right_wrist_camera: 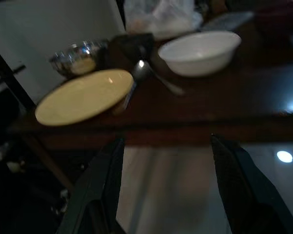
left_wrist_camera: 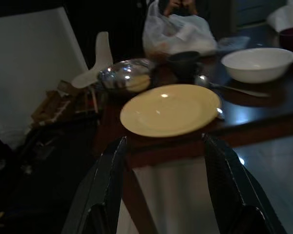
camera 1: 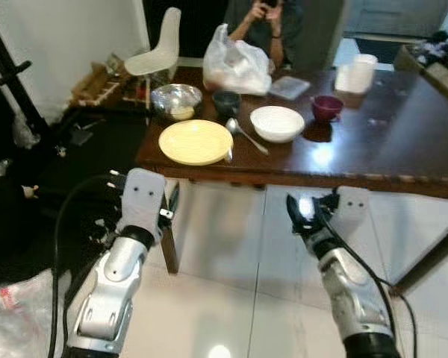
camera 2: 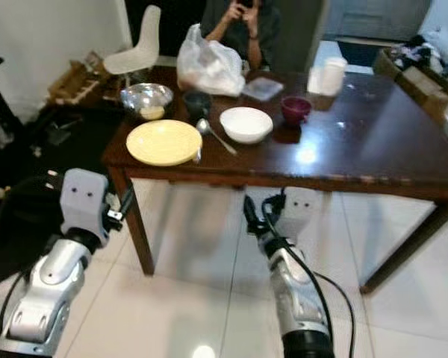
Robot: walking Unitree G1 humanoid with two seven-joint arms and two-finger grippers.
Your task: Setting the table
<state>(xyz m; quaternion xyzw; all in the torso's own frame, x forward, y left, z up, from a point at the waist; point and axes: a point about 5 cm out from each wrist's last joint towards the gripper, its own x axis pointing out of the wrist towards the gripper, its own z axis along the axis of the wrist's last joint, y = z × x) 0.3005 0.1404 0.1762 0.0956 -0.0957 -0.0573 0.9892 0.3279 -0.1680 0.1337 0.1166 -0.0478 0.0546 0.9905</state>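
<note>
Centrally, near the dark table's front edge: yellow plate, empty; spoon beside it; white bowl, empty; steel bowl, empty; maroon cup. Left gripper and right gripper: jaws apart, below the table edge.

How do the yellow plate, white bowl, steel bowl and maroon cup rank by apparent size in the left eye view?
1. yellow plate
2. white bowl and steel bowl, which look alike
3. maroon cup
</note>
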